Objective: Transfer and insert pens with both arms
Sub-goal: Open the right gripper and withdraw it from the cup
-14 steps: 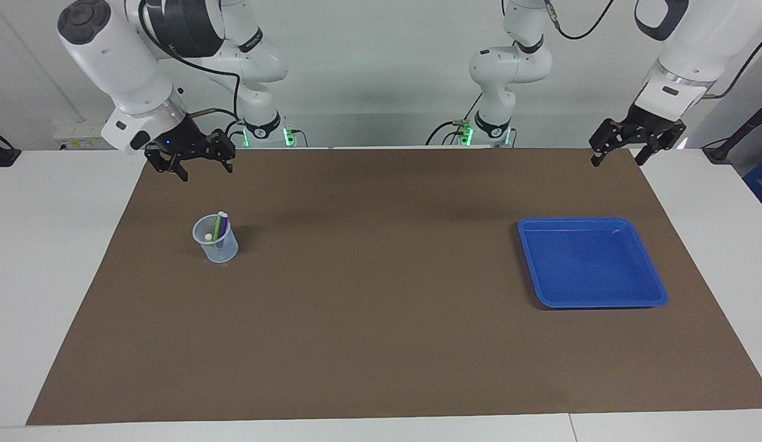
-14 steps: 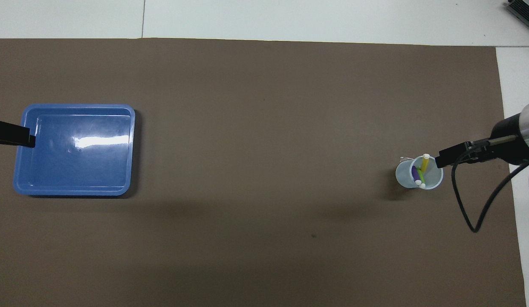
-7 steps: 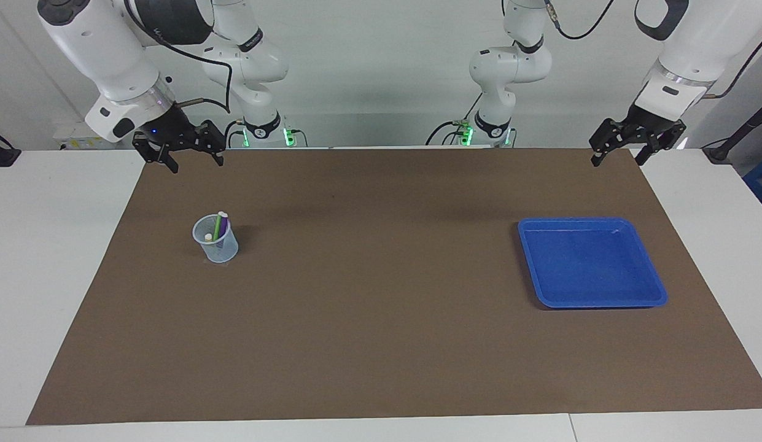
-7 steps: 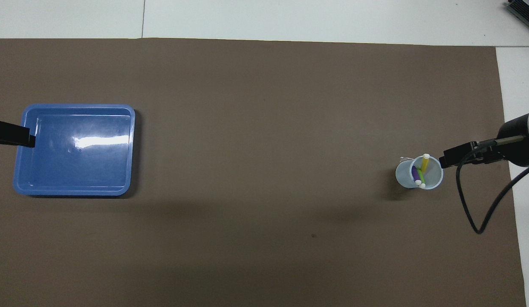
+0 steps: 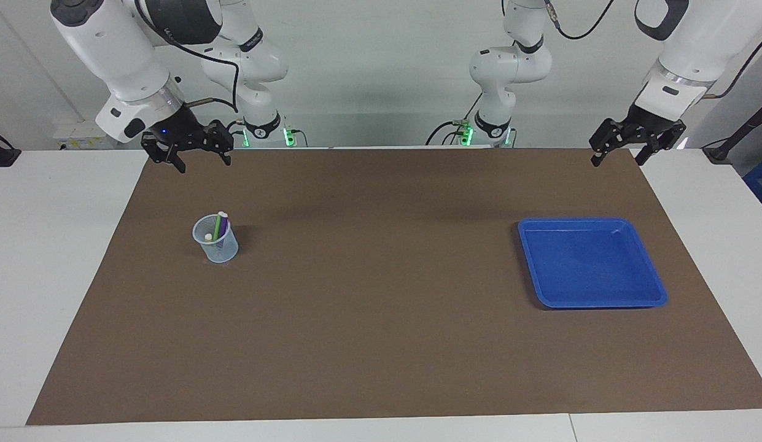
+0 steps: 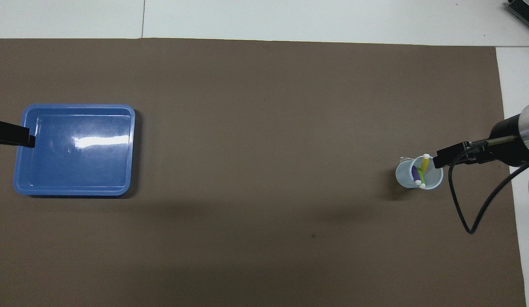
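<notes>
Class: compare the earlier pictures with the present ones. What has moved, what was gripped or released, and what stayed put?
Only the right gripper moved: it drew back from the cup toward its table end, then returned part-way, open and empty. Nothing was gripped or released. The left gripper waits open; the pens stay in the cup, the blue tray empty.

white table carries brown mat, cup, blue tray.

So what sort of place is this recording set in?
Most likely a robotics lab bench: two white arms mounted at a white table, a brown mat marking the workspace, and staged props only, a blue tray and a cup of pens.
</notes>
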### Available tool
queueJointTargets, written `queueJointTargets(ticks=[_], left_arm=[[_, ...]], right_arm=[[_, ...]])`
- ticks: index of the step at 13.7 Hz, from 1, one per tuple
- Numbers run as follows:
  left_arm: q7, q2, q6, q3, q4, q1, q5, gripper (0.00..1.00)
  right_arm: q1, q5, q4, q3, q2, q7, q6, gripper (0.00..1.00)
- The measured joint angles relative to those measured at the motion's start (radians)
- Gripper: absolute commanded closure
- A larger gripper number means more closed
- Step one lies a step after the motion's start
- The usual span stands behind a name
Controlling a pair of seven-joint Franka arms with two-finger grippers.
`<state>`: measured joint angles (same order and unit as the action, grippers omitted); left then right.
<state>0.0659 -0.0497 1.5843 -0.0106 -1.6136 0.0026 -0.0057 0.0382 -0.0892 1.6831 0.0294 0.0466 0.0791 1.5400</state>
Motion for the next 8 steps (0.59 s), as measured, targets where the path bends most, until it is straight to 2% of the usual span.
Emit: queueJointTargets(ticks=[8], left_arm=[[0.000, 0.000, 0.000, -0.001, 0.000, 0.000, 0.000, 0.00]], right_arm=[[0.025, 0.115, -0.001, 0.011, 0.000, -0.035, 0.081, 0.00]])
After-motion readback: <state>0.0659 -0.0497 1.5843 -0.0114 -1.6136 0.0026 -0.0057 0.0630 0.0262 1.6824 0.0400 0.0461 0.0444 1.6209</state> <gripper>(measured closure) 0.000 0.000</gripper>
